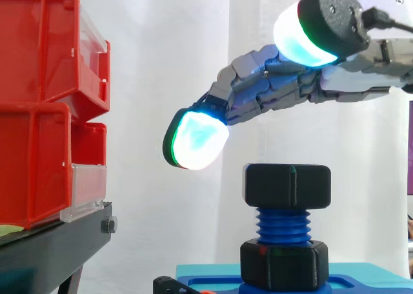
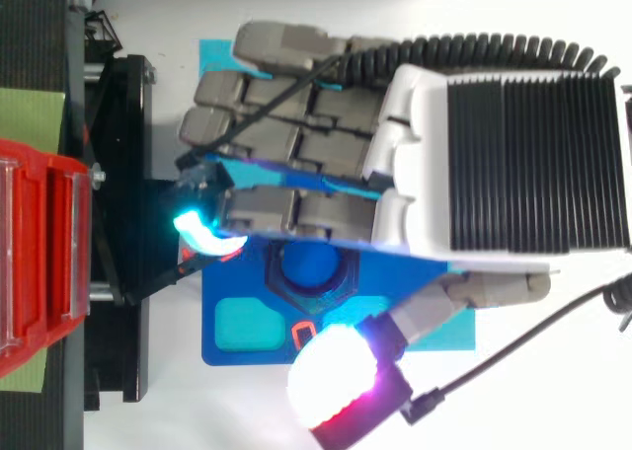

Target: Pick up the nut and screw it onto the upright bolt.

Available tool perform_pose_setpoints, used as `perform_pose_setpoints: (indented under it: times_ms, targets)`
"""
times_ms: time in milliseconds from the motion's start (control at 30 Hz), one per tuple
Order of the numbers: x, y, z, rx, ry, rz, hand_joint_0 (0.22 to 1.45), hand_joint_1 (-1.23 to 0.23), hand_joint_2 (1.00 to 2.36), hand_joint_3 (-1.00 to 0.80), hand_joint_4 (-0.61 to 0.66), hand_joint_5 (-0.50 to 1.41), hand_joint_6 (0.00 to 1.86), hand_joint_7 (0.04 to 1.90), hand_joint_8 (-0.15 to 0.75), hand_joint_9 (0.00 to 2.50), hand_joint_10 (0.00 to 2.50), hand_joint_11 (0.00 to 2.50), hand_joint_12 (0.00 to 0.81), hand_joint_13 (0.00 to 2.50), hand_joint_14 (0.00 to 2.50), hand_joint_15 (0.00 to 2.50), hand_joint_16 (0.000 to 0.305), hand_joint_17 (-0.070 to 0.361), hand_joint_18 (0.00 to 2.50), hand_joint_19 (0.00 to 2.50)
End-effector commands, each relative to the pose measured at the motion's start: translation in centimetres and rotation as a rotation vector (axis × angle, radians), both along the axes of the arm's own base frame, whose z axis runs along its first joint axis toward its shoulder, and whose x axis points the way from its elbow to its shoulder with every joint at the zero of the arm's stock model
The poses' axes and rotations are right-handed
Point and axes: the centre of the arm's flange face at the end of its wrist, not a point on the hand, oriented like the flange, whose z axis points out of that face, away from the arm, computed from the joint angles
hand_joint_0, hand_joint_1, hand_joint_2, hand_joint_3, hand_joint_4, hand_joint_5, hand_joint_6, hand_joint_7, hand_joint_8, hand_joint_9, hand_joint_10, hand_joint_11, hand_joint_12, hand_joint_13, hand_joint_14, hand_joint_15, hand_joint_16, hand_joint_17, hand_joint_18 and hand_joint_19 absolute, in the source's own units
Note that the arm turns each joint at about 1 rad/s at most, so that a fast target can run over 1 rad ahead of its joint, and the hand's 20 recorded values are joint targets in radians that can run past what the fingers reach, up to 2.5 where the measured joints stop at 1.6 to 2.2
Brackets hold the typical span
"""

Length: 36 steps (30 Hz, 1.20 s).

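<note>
A black hex nut (image 1: 287, 184) sits level on the top of the upright blue threaded bolt (image 1: 284, 224). From above, the bolt's blue end (image 2: 308, 265) shows inside the nut's black rim. A second black hex piece (image 1: 284, 263) wraps the bolt's foot on the blue base plate (image 2: 237, 356). My hand (image 1: 277, 91) hovers above the nut and touches nothing. Its fingers reach out to the left, nearly straight and sloping down, with one cyan-glowing fingertip (image 1: 197, 139) left of and above the nut. The thumb's pad (image 2: 334, 379) glows white at the near side of the plate.
Stacked red bins (image 1: 45, 113) stand on a black stand (image 1: 51, 249) at the left, a short gap from the plate. The blue plate lies on a cyan mat (image 1: 368, 269). A white curtain hangs behind.
</note>
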Motion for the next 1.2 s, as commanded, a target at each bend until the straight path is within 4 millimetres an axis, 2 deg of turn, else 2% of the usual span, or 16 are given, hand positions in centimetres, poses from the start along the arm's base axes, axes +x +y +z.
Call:
perform_pose_setpoints:
  times_ms: [0, 200, 733, 900, 1033, 1167]
  targets:
    - [0.0, 0.9, 0.0, 0.021, 0.002, 0.010, 0.46, -0.02, 1.00, -0.50, 0.17, -0.17, 0.50, 0.69, 0.238, 0.29, 0.00, 0.00, 0.335, 0.29, 0.00, 0.00, 0.042, 0.095, 0.16, 0.00]
    - [0.0, 1.3, 0.0, 0.025, 0.009, 0.018, 0.47, -0.04, 1.00, -0.50, 0.19, -0.16, 0.50, 0.78, 0.248, 0.33, 0.00, 0.00, 0.330, 0.32, 0.00, 0.00, 0.041, 0.092, 0.20, 0.00]
    - [-0.7, 0.6, -0.7, 0.015, 0.071, 0.014, 0.48, -0.06, 1.00, -0.50, 0.20, -0.15, 0.50, 0.80, 0.260, 0.38, 0.00, 0.00, 0.299, 0.37, 0.00, 0.00, 0.035, 0.079, 0.21, 0.00]
    - [-0.8, 0.1, -0.7, 0.014, 0.082, 0.008, 0.49, -0.07, 1.00, -0.50, 0.24, -0.12, 0.50, 0.89, 0.281, 0.45, 0.00, 0.00, 0.238, 0.42, 0.00, 0.00, 0.025, 0.055, 0.22, 0.00]
    - [-0.8, -0.3, -0.7, 0.014, 0.082, 0.003, 0.49, -0.06, 1.00, -0.50, 0.25, -0.12, 0.50, 0.93, 0.276, 0.47, 0.00, 0.00, 0.217, 0.44, 0.00, 0.00, 0.021, 0.047, 0.20, 0.00]
    - [-0.9, -0.9, -0.7, 0.013, 0.082, -0.005, 0.50, -0.06, 1.00, -0.50, 0.28, -0.10, 0.50, 1.04, 0.274, 0.50, 0.00, 0.00, 0.209, 0.46, 0.00, 0.00, 0.019, 0.044, 0.21, 0.00]
